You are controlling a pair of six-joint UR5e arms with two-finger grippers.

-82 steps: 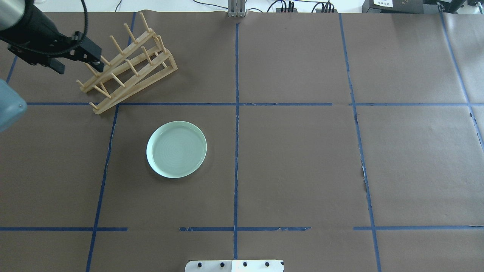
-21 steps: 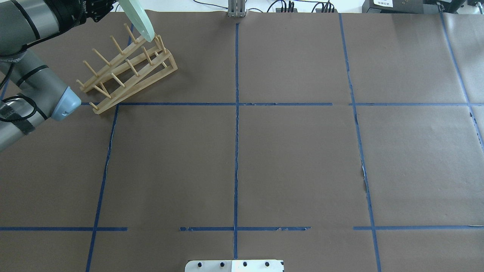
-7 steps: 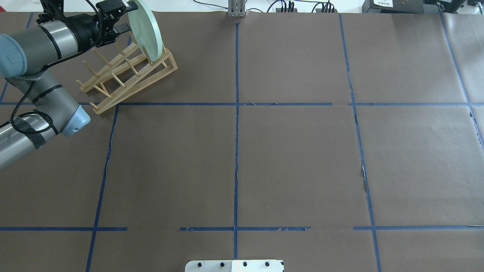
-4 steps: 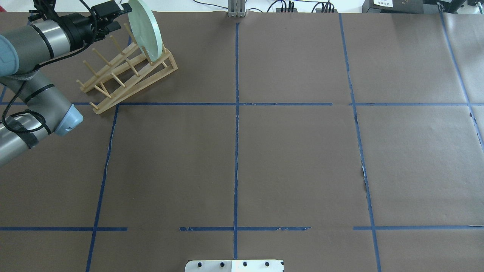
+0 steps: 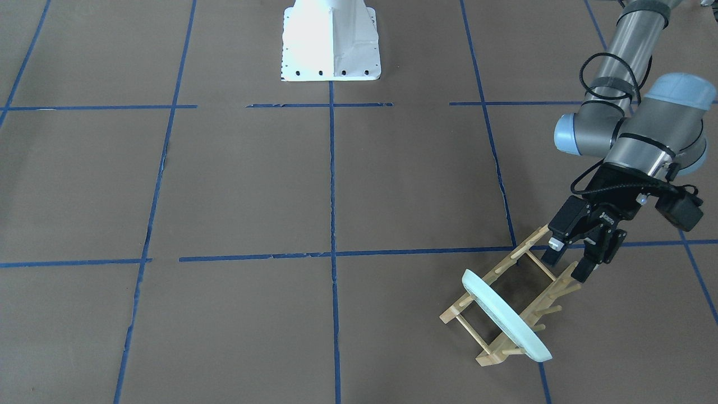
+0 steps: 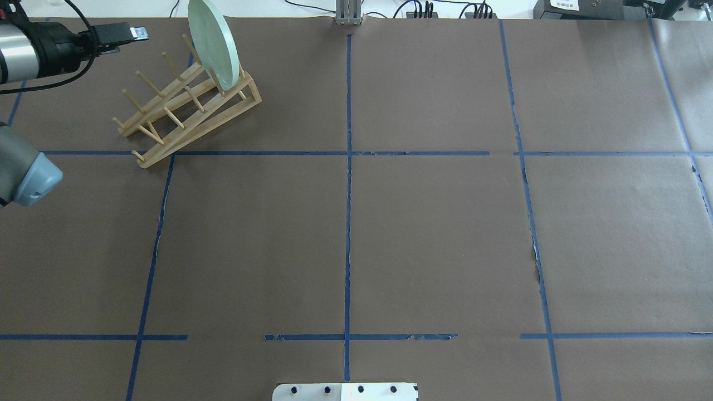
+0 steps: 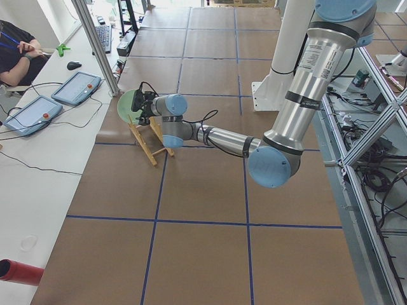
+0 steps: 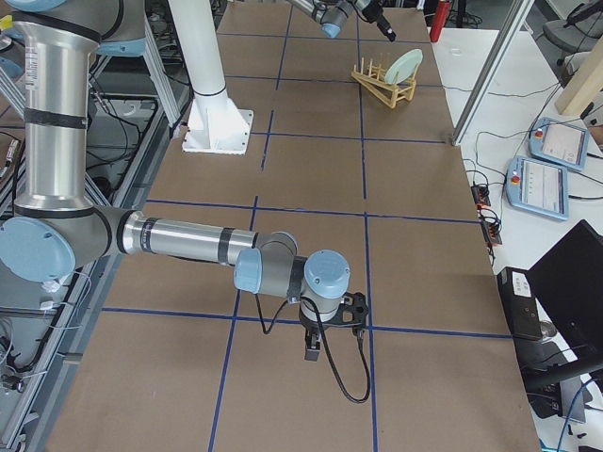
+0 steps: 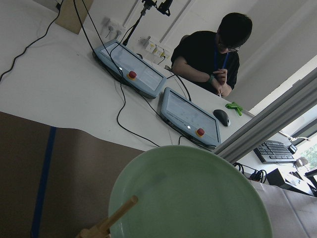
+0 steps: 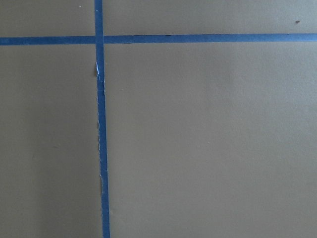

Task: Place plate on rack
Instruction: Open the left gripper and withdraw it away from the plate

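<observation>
- The plate (image 6: 213,44) stands on edge in the end slot of the rack (image 6: 192,133), leaning against the pegs there. Nothing holds it.
- The left gripper (image 5: 565,268) hangs with its jaws apart and empty near the rack's other end, clear of the plate.
- The right gripper (image 8: 316,348) sits well away from the rack. It shows only in a side view, so I cannot tell whether it is open or closed.
- Handling, as I judge it: the plate looks like stiff glazed ceramic, fairly heavy for its size, smooth and slippery, and likely to chip if knocked against the wooden pegs.
- The best hold is a pinch across the raised rim at the top edge, farthest from the rack's rails, so the fingers stay clear of the pegs.
- From the overhead view the lower edge appears to sit between the rack's rails, though the pegs hide the exact contact.
- Half a second ago the left gripper was right at the plate's upper rim. It has since backed off along the rack, and the plate has kept its place.
- Some eleven seconds ago the plate lay flat on the table in front of the rack.
</observation>
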